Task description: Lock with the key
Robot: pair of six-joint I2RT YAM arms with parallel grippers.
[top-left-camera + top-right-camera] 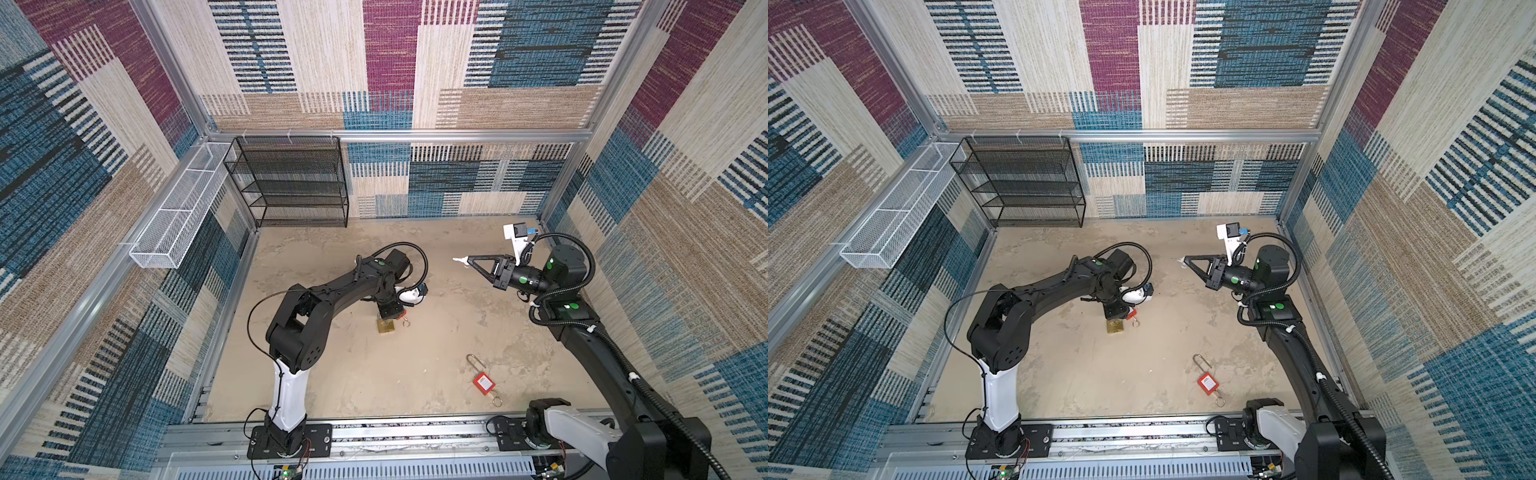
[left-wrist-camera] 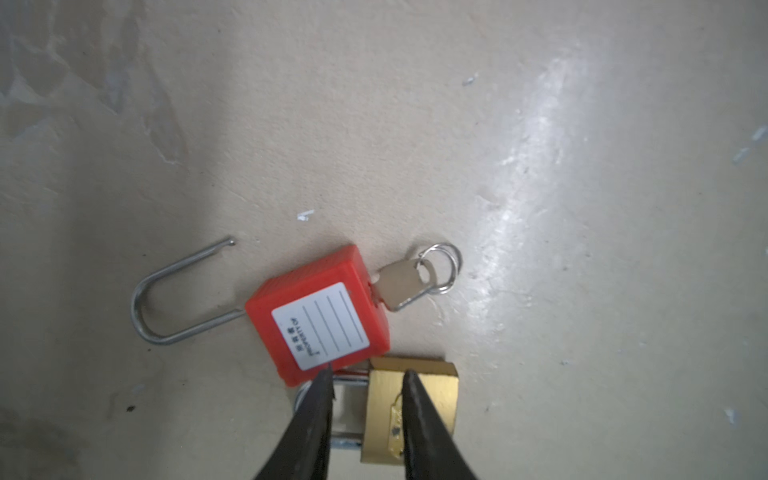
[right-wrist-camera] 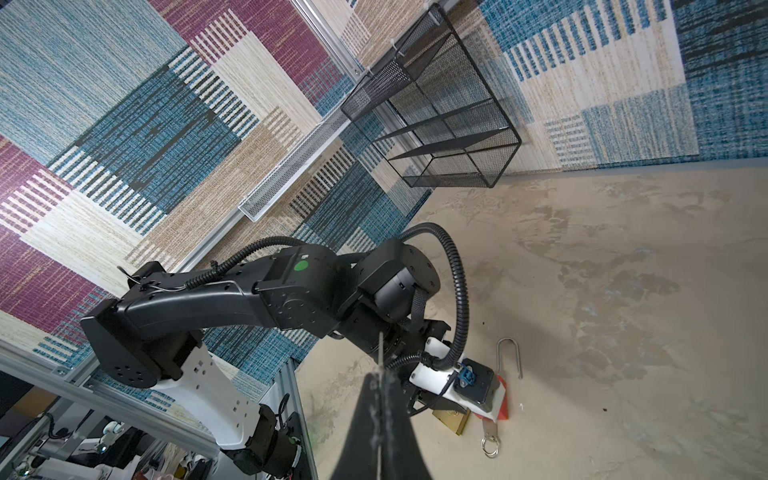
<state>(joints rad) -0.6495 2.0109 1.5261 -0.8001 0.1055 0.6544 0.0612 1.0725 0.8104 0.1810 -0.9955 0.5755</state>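
A red padlock [image 2: 320, 320] lies flat with its long shackle [image 2: 166, 299] swung open. A key [image 2: 405, 282] on a ring [image 2: 442, 268] sits in its base. A brass padlock [image 2: 432, 395] lies right against it. My left gripper [image 2: 368, 376] points down over the brass padlock, open, one finger over its shackle and one over its body. In both top views the left arm hides most of the red padlock; the brass padlock [image 1: 385, 327] [image 1: 1115, 327] shows. My right gripper [image 1: 459, 259] [image 3: 380, 374] hangs in the air, shut on a small key.
A second red padlock [image 1: 483, 382] with a long shackle and a key ring lies near the front right. A black mesh shelf [image 1: 286, 183] stands at the back left, with a white mesh basket [image 1: 178, 208] on the left wall. A metal rail [image 1: 374, 432] runs along the front.
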